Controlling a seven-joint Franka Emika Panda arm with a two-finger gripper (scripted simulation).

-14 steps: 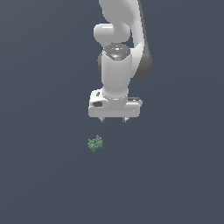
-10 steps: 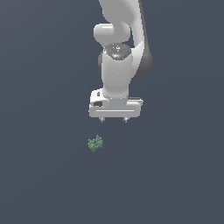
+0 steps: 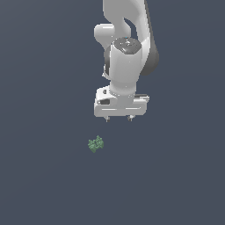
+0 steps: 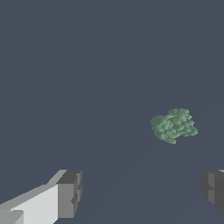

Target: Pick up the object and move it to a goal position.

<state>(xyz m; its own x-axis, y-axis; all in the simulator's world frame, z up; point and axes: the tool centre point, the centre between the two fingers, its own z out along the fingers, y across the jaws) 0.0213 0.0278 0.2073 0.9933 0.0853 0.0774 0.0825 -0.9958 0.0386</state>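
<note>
1. Nearest the camera in the exterior view lies the object (image 3: 96,144), a small mottled green knobbly clump, alone on the plain dark floor (image 3: 44,184) and touching nothing else.
2. Farther back and toward the exterior view's right hangs the gripper (image 3: 118,118), clear of the floor, empty, and apart from the clump. Its two fingers stand spread wide; in the wrist view the clump (image 4: 173,125) lies ahead of the gap between the fingers (image 4: 69,194), not yet inside it.
3. Behind and above rises the white arm (image 3: 127,48), pointing the hand straight down.
4. Risk, as I judge it: the hand is not over the clump. A straight descent from here would probably close on nothing, or a fingertip could clip a lobe and knock the piece away.
5. The clump is tiny and irregular, so even a centred grasp may catch only one lobe, letting it twist or slip out during the lift.
6. No goal marker is visible in either view.
</note>
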